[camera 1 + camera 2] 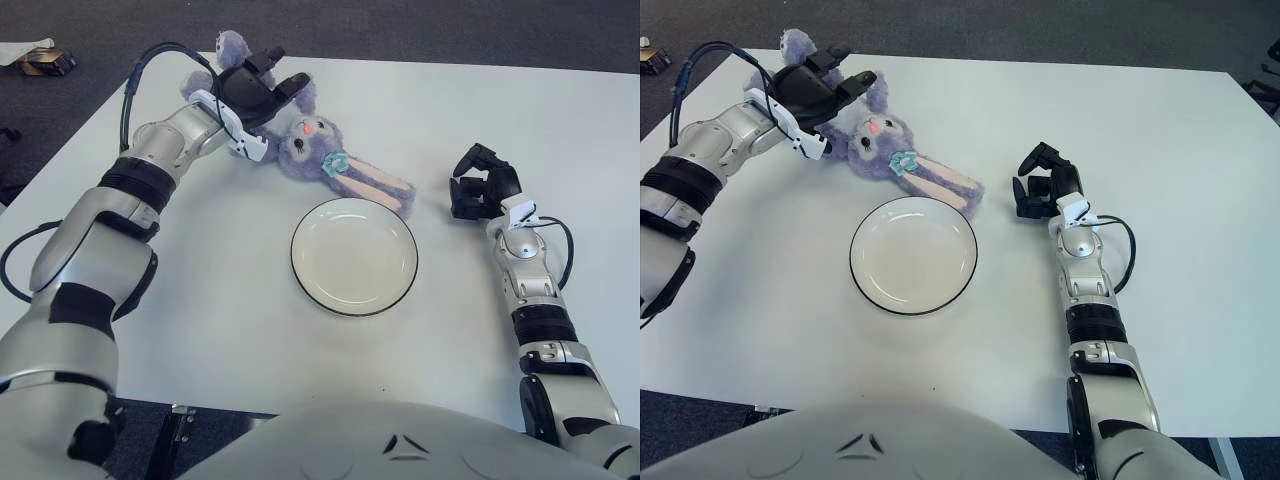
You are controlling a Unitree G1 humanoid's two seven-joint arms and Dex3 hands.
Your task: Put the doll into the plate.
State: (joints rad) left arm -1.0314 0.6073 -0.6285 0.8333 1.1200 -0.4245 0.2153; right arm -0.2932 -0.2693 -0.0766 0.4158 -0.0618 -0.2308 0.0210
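Note:
A purple plush bunny doll lies on the white table at the back, its face up and its long pink-lined ears stretching toward the plate. The white plate with a dark rim sits empty in the middle, just in front of the ears. My left hand is over the doll's body with fingers spread, and it hides most of the body. It grips nothing that I can see. My right hand is to the right of the doll's ears, fingers curled and empty.
The table's far left corner is close behind the doll and my left hand. A small dark object lies on the floor beyond it. A black cable loops off my left forearm.

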